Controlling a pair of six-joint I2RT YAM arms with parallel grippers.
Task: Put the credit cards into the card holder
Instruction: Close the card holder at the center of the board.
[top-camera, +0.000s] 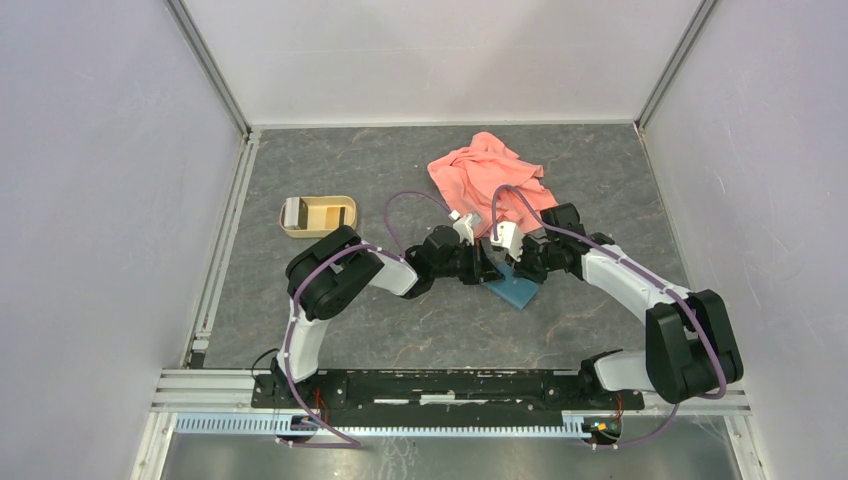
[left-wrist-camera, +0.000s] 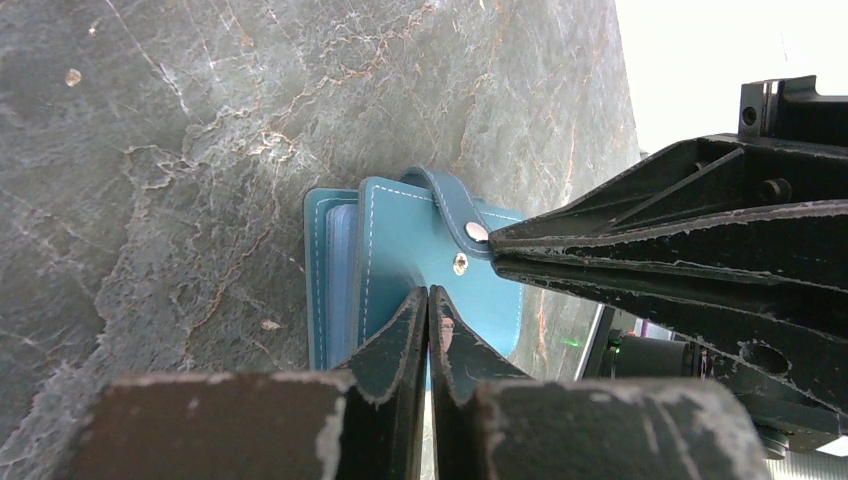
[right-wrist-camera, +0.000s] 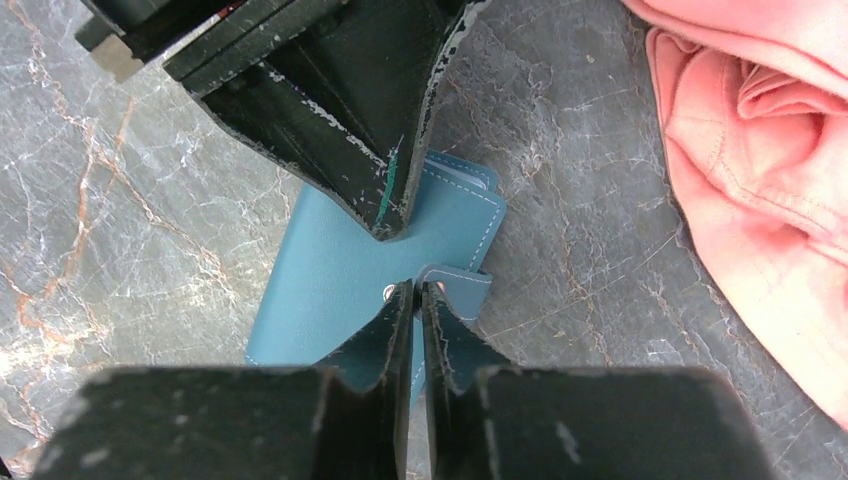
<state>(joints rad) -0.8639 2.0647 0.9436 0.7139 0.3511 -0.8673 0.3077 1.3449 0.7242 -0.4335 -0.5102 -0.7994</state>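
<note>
Left wrist view: left gripper (left-wrist-camera: 428, 297) pinches the cover edge of the card holder (left-wrist-camera: 400, 235), lying on the grey table (left-wrist-camera: 150, 150) near the pink cloth (right-wrist-camera: 760, 150); right gripper (right-wrist-camera: 414, 292) clamps narrow on its snap strap (right-wrist-camera: 465, 282).

Top camera looks down from behind; both wrist cameras closely share the card holder (left-wrist-camera: 400, 250).

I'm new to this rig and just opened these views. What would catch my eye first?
Both arms meet mid-table, the left gripper and right gripper with fingers closed on the teal card holder. A crumpled salmon-pink cloth lies just behind them, and a tan tray sits off to the left.
</note>
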